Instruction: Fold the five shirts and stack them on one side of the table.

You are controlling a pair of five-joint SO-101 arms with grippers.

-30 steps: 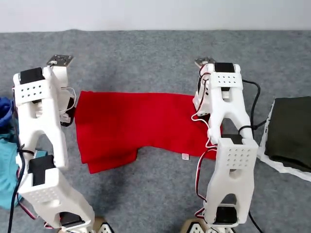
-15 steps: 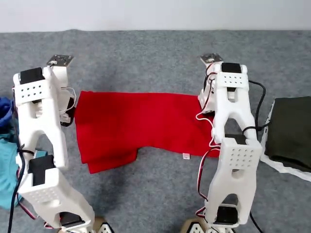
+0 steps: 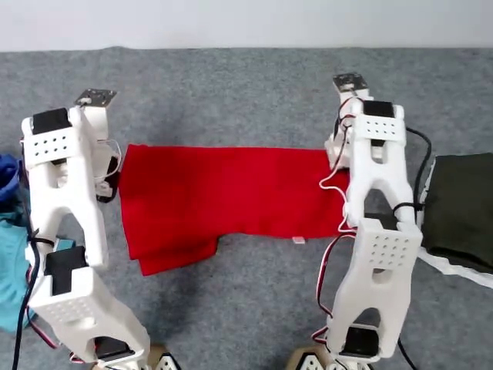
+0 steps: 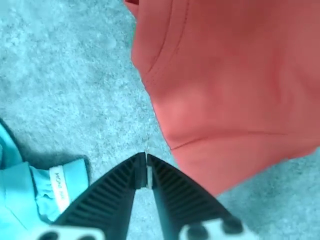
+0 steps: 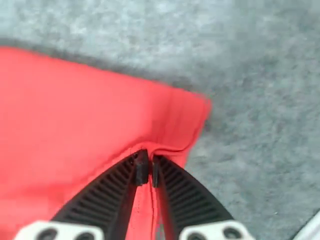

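The red shirt lies flat across the middle of the grey table, with one sleeve folded under at its front left. My right gripper is shut on the red shirt close to its right hem corner, and the cloth puckers at the tips. The right arm stands over that right edge. My left gripper is shut with nothing in it, low over the carpet just off the red shirt's left edge. The left arm stands at that side.
A folded dark green shirt lies on a white one at the right edge. Teal and blue shirts are heaped at the left edge; the teal shirt lies near my left gripper. Bare carpet lies behind and in front of the red shirt.
The right arm has moved to the right and a little back, drawing the red shirt's right edge out with it. The left arm has kept still.
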